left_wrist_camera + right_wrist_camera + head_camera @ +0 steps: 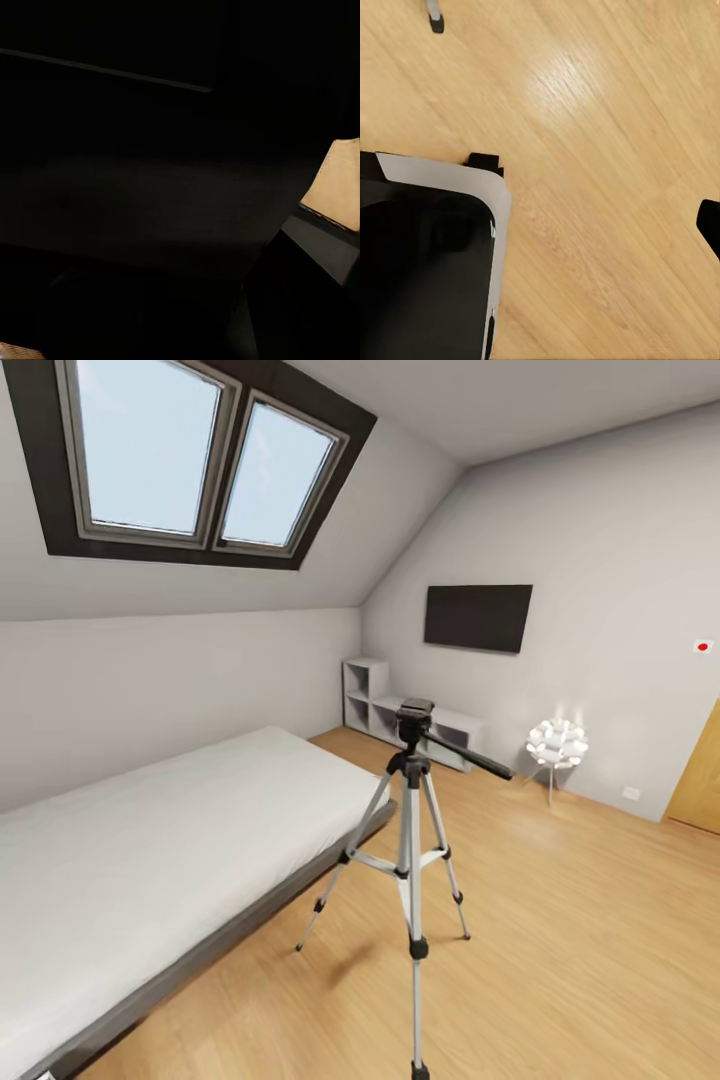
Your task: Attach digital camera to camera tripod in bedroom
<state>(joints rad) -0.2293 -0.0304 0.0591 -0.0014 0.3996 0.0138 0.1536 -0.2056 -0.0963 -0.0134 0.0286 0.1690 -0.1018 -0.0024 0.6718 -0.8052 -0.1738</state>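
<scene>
The camera tripod [410, 830] stands on the light wood floor of the bedroom, just right of the bed's foot end. Its three silver legs are spread, and its black head [413, 720] carries a long pan handle [470, 757] that points right. One black tripod foot [435, 16] appears over the floor in the right wrist view. At that view's edge sits a dark tip [709, 226], perhaps one finger of my right gripper. The digital camera is out of view. The left wrist view is almost black, with a sliver of wood floor [339, 184].
A low grey bed [150, 840] fills the left side. A grey shelf unit [375, 705], a wall TV [477, 617] and a small white spiky lamp [557, 745] stand along the far wall, a wooden door [700, 780] at right. My black-and-white base [427, 262] is over the floor.
</scene>
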